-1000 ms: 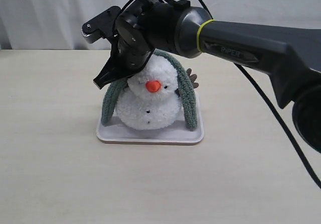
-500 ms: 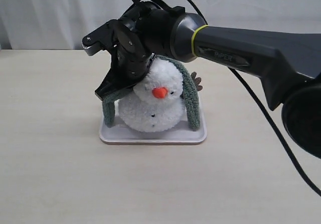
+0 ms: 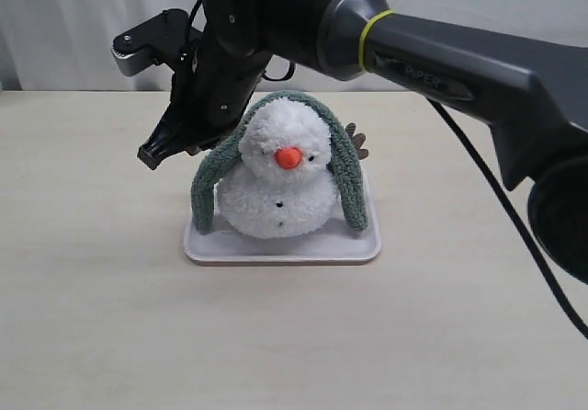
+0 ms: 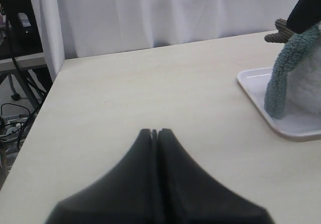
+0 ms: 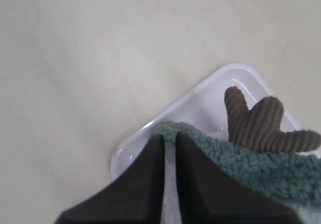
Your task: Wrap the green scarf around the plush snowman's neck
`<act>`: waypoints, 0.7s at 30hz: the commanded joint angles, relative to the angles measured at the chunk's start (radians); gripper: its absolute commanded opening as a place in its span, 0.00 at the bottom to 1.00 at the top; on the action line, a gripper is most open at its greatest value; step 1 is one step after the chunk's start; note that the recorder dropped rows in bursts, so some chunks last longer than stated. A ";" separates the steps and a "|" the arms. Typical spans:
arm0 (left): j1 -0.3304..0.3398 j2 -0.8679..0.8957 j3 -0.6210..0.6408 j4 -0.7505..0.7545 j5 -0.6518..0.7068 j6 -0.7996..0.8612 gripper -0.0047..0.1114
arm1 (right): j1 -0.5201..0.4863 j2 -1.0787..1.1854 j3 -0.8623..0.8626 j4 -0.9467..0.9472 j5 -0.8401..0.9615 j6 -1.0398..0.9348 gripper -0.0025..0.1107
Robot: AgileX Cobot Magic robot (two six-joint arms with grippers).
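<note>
The green scarf (image 3: 351, 185) drapes over the plush snowman's (image 3: 276, 199) head. Left of it hangs the right end effector (image 3: 149, 158), nearly clenched and empty. The left end effector (image 4: 154, 132) is clenched.

Table (image 3: 92, 318) in shot: pale beige top, smooth, matte, faint wood grain. One item directly on it: tray (image 3: 276, 252), white, shallow, rectangular, rounded corners, raised rim. Tray flat on top, long side facing exterior camera, around middle of view. Left wrist view: table edge (image 4: 55, 78) runs by white curtain, tray corner (image 4: 253, 88) well in from that edge.
</note>
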 commanded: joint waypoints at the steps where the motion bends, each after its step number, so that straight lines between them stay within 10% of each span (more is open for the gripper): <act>1: 0.003 -0.002 0.003 -0.003 -0.012 -0.002 0.04 | -0.003 -0.037 -0.009 0.013 0.031 -0.120 0.25; 12: 0.003 -0.002 0.003 -0.003 -0.010 -0.002 0.04 | 0.172 0.028 0.062 -0.475 0.131 -0.506 0.56; 21: 0.003 -0.002 0.003 -0.003 -0.010 -0.002 0.04 | 0.172 0.122 0.062 -0.631 -0.055 -0.432 0.57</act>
